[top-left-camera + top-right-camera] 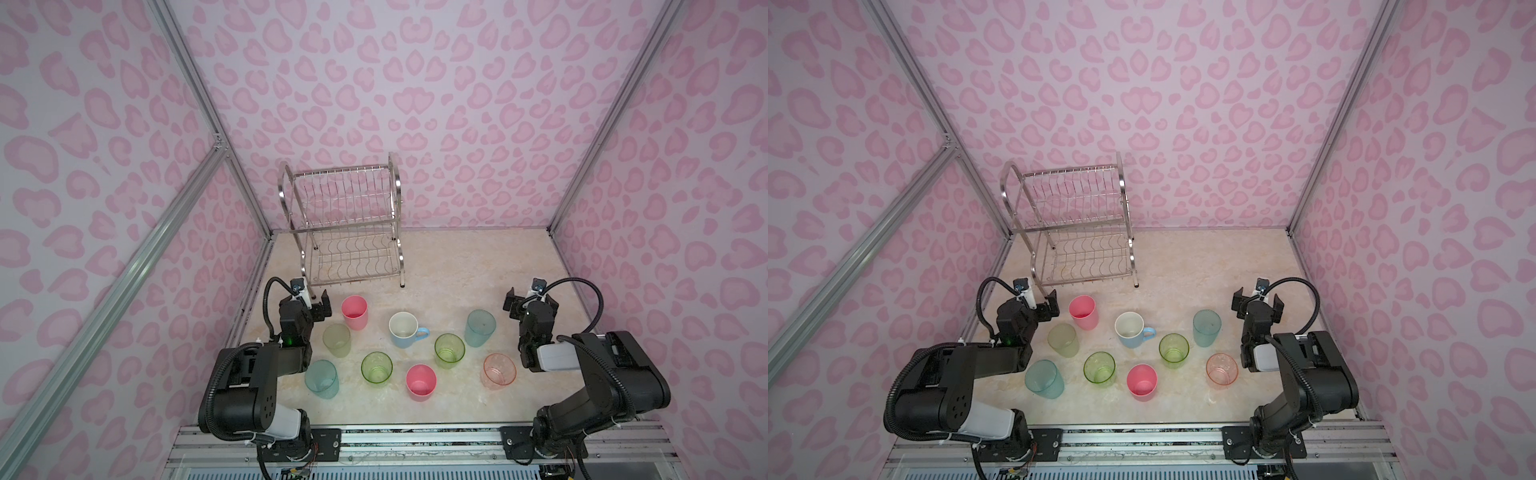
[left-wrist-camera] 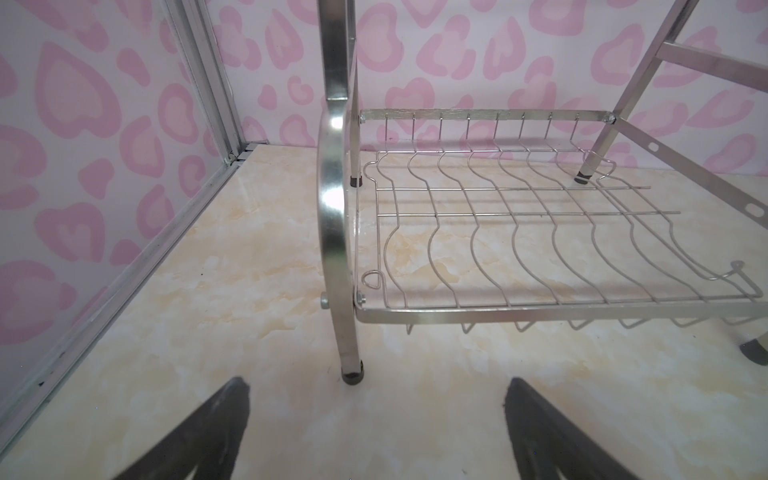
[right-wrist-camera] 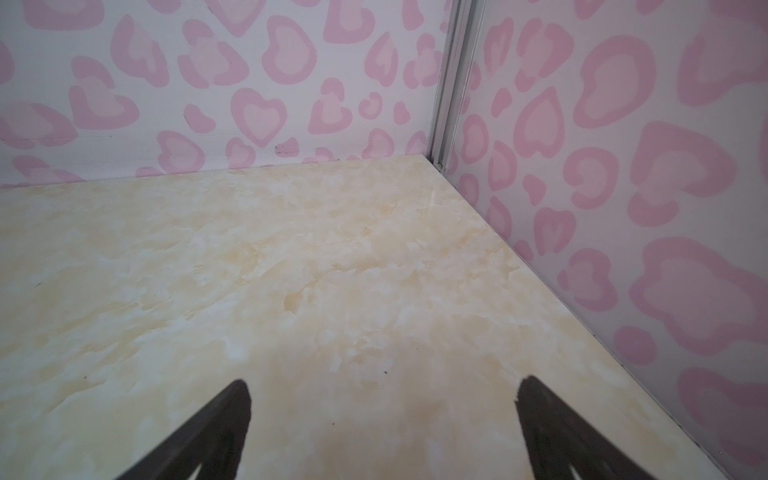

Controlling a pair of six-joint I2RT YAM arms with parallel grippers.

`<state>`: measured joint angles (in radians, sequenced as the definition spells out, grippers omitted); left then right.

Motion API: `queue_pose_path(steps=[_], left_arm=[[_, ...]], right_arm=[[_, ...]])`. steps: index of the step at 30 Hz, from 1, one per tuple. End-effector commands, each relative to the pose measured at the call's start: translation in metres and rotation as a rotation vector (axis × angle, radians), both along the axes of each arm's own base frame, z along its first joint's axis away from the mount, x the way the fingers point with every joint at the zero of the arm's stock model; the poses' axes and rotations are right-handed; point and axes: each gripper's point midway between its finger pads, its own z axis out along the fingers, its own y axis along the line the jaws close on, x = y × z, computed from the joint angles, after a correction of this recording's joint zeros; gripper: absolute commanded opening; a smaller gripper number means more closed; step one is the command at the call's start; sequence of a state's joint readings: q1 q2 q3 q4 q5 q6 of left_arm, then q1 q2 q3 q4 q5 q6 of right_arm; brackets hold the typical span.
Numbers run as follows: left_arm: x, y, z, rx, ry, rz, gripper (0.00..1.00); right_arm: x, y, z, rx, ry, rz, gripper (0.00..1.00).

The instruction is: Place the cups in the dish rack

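Two-tier chrome wire dish rack (image 1: 345, 222): stood at the rear left of the beige marbled tabletop (image 1: 457, 266). Upright on the tabletop before the rack, nine in all: rear pink plastic tumbler (image 1: 354, 312), front pink tumbler (image 1: 421, 383), pale green tumbler (image 1: 336, 340), left bright-green tumbler (image 1: 377, 368), right bright-green tumbler (image 1: 449, 351), left teal tumbler (image 1: 321, 379), right teal tumbler (image 1: 481, 328), clear peach tumbler (image 1: 499, 371), light-blue handled mug (image 1: 405, 331). Left gripper (image 2: 376, 384): jaws wide apart, facing the rack's near left foot, not touching. Right gripper (image 3: 383, 380): jaws wide apart, over the tabletop near the right wall.
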<state>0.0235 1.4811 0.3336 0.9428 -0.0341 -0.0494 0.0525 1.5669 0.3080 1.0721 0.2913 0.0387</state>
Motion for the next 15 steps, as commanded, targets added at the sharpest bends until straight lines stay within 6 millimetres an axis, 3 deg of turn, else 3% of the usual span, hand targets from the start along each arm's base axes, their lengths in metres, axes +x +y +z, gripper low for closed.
queue_pose_path(steps=[1, 15], left_arm=[[0.0026, 0.0001, 0.0097, 0.008, -0.037, -0.001, 0.97], [0.0034, -0.0004, 0.0089, 0.01, -0.031, 0.0, 0.97]], right_arm=[[0.0004, -0.0013, 0.0028, 0.0, -0.016, -0.011, 0.99], [0.0003, -0.0009, 0.0027, 0.0, -0.016, -0.01, 0.99]])
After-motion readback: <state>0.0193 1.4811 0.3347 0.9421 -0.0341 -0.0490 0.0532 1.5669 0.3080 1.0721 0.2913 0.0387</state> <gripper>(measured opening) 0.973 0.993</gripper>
